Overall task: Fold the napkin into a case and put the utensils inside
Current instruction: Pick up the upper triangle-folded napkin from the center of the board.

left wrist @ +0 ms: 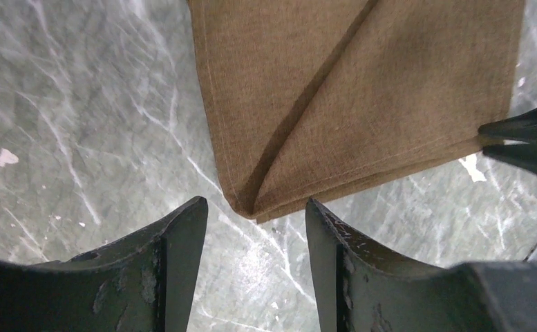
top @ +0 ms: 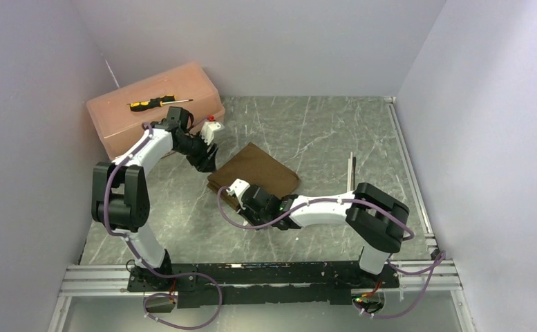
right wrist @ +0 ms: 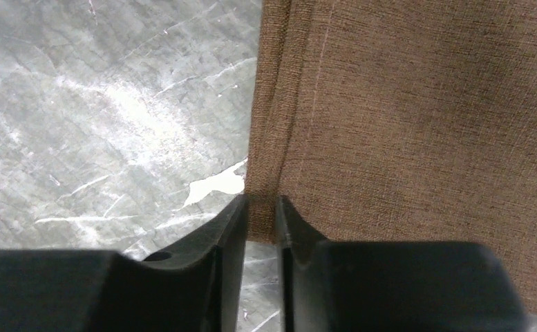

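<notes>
Your napkin (top: 255,170) lies folded flat on the table (top: 321,131), right of the pink box (top: 155,104), corners pointing diagonally. Your right gripper (right wrist: 260,211) pinches its near hem, arm stretched low; your left gripper (left wrist: 255,228) hovers unclenched over its corner.

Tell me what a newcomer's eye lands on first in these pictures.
First, the brown napkin, lying folded at the middle of the marbled table, with both arms reaching in to it. The right tool pinches the cloth's hemmed edge, while the left tool hangs open just off a corner. Next, the pink box at the far left, with a yellow-and-black screwdriver on top.
</notes>
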Action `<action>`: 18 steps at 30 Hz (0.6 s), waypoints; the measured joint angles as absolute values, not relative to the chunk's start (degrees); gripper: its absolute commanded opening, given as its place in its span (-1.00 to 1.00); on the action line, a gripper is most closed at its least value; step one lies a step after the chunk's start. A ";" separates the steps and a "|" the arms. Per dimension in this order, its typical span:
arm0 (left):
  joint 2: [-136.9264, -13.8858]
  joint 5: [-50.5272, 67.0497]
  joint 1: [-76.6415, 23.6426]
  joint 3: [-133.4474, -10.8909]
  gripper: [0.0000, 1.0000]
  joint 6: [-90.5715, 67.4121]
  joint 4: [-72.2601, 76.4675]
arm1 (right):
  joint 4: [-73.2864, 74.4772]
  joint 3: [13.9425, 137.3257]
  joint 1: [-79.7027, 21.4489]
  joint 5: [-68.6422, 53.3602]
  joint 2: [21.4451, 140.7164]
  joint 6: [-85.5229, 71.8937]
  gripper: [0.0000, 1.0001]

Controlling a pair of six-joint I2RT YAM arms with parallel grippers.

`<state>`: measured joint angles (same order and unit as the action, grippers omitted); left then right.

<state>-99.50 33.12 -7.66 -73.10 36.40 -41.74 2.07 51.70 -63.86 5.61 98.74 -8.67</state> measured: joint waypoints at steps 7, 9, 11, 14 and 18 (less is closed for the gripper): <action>-99.20 37.58 -7.38 -72.42 0.20 37.43 -40.14 | 2.07 50.19 -64.07 6.50 96.60 -7.66 -0.32; -98.59 37.69 -7.79 -70.13 0.18 38.37 -38.72 | 2.04 49.36 -64.07 7.03 95.13 -7.57 -0.36; -98.39 37.52 -8.75 -68.31 0.15 38.59 -37.36 | 1.89 48.69 -64.05 7.27 93.58 -7.51 -0.40; -98.41 36.97 -10.94 -66.50 0.10 38.41 -35.24 | 1.04 47.97 -64.05 7.38 91.77 -7.66 -0.46; -98.41 34.85 -12.36 -65.54 -0.01 38.68 -32.77 | -0.01 47.20 -64.05 7.20 91.66 -8.12 -0.52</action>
<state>-98.41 34.85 -12.36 -65.54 38.68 -32.77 -0.01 47.20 -64.05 7.20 91.66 -8.12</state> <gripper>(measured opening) 0.530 0.258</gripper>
